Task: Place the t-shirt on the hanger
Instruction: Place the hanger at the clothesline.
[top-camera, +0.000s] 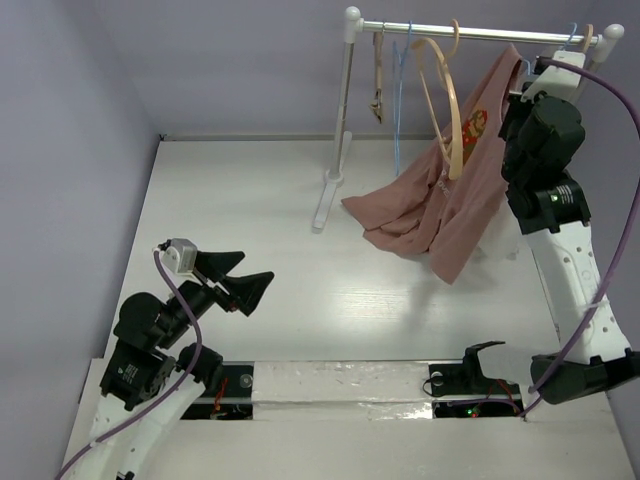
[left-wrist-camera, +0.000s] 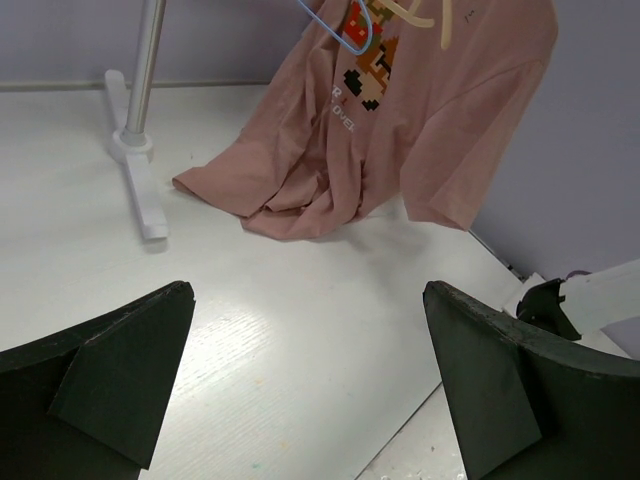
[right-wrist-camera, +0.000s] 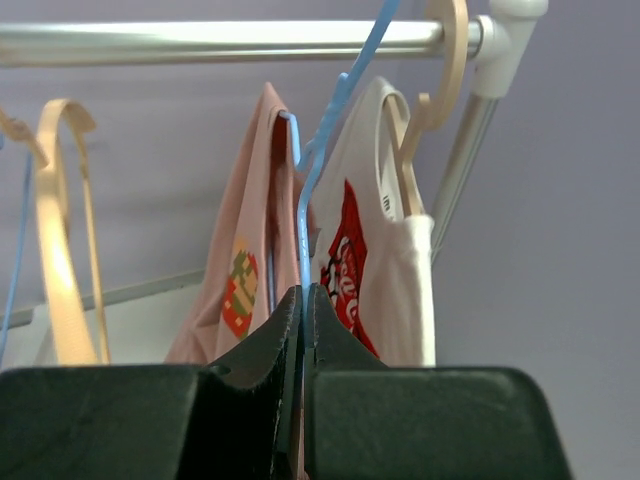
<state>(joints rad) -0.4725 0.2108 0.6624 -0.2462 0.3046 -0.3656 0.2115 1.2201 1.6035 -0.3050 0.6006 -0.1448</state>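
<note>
The right gripper (right-wrist-camera: 302, 298), far nearer than the wide-open, empty left gripper (top-camera: 257, 266), pinches the upright hanger (right-wrist-camera: 303, 230) below the rail (right-wrist-camera: 250, 38), the t-shirt (top-camera: 440, 205) hanging from it, trailing leftward onto the table (top-camera: 260, 190).

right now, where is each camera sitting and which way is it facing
top external: above and behind the bases, looking down on the table toward the rack; both arms show, left gripper open, right arm raised to the rail.
left wrist: well above the table, facing the t-shirt; its own open fingers fill the lower corners.
right wrist: up by the rail, facing up the blue hanger; the right gripper is shut on its wire.
shared: both wrist views see the t-shirt's print and the blue hanger.
</note>
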